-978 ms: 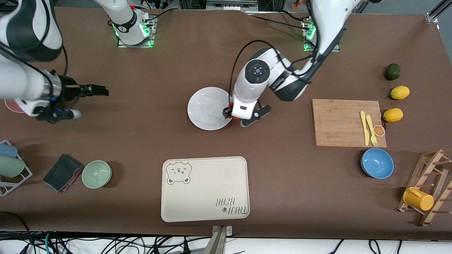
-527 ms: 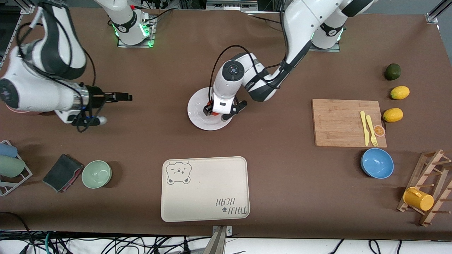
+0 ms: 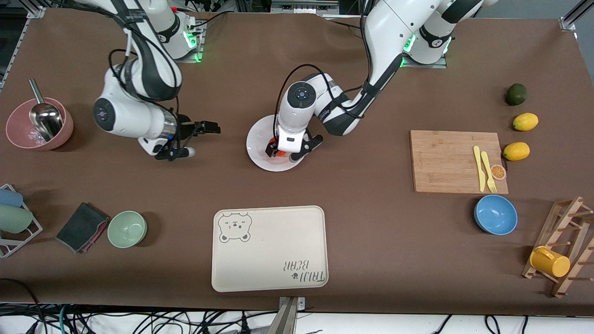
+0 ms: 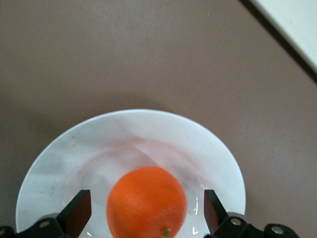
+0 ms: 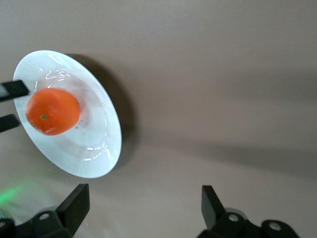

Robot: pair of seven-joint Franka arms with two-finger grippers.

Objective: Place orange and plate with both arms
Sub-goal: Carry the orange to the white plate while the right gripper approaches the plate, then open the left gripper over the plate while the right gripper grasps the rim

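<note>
Orange, front view: the orange (image 3: 276, 151) lies on the plate (image 3: 256, 144), mostly hidden under the left gripper (image 3: 284, 153); only a patch of orange skin shows between the fingers.
Plate, front view: white and round, flat on the table (image 3: 371, 241), near the table's middle; farther from the front camera than the bear tray (image 3: 269, 248).
Left gripper, front view: low over the plate, fingers pointing down, one on each side of the orange.
Right gripper, front view: the right gripper (image 3: 211, 128) is over bare table beside the plate, toward the right arm's end; it points at the plate and does not touch it. Its fingers are spread apart.
Other items, front view: cutting board (image 3: 457, 161) with yellow cutlery toward the left arm's end; blue bowl (image 3: 495, 214) nearer the camera than the board; green bowl (image 3: 127, 228) and pink bowl (image 3: 39, 131) toward the right arm's end.

Orange, left wrist view: the orange (image 4: 146, 202) sits on the plate (image 4: 99, 148), between the two fingers (image 4: 77, 215).
Left gripper, left wrist view: the left gripper (image 4: 145, 214) is spread wide; a gap shows on each side between pad and fruit.

Orange, right wrist view: the orange (image 5: 52, 111) rests on the plate (image 5: 99, 148), beside the left gripper's two dark fingertips (image 5: 12, 89) at the picture's edge.
Right gripper, right wrist view: the right gripper (image 5: 145, 208) is spread apart over bare table, holding nothing; the plate is close ahead of it.
</note>
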